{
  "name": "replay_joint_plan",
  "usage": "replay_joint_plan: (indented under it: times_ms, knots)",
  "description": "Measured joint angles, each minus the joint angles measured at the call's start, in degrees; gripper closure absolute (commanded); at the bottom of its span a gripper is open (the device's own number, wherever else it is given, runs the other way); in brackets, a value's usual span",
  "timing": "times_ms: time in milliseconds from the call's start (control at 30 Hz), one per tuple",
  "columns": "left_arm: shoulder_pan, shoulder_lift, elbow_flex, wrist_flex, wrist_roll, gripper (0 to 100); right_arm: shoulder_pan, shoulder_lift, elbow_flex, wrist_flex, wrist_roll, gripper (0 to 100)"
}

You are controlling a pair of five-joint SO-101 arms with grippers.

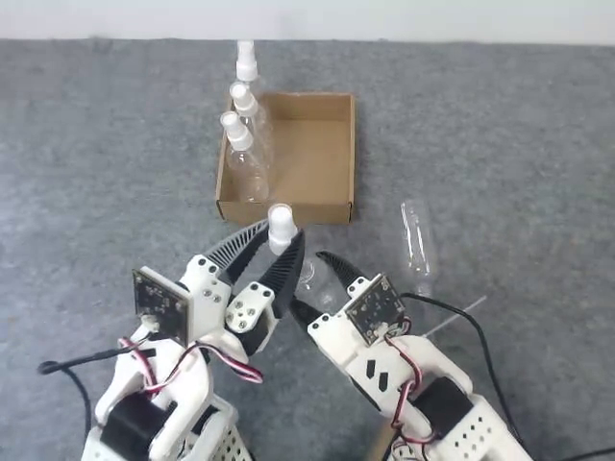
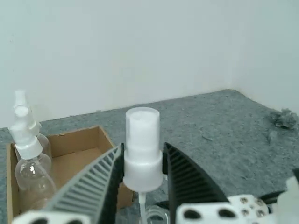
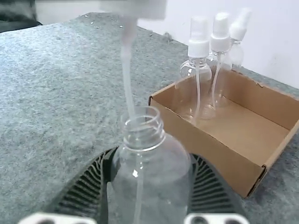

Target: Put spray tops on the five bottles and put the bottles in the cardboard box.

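My left gripper (image 2: 142, 179) is shut on a white spray top (image 2: 142, 154), held upright just in front of the cardboard box (image 1: 322, 158). The top's thin tube (image 3: 128, 79) hangs down into the open neck of a clear bottle (image 3: 148, 172). My right gripper (image 3: 147, 196) is shut on that bottle, holding it upright below the top. In the high view the spray top (image 1: 281, 227) sits between the left gripper's fingers (image 1: 274, 257), with the right gripper (image 1: 312, 283) beside it. Three capped bottles (image 1: 242, 144) stand along the box's left wall. One uncapped bottle (image 1: 417, 238) lies on the carpet to the right.
The table is covered in grey carpet (image 1: 500, 144). The box's right half (image 1: 317, 163) holds nothing. A thin loose spray tube (image 1: 452, 317) lies by the right arm. A white wall runs along the far edge.
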Motion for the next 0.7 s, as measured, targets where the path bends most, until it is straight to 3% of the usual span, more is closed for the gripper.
replay_joint_plan:
  times_ms: [467, 700]
  knots:
    - [3.7, 0.0, 0.0, 2.2, -0.7, 84, 0.1, 0.0, 0.0, 0.0, 0.0, 91.3]
    - [3.7, 0.0, 0.0, 2.8, -1.2, 94, 0.4, 0.0, 0.0, 0.0, 0.0, 91.3]
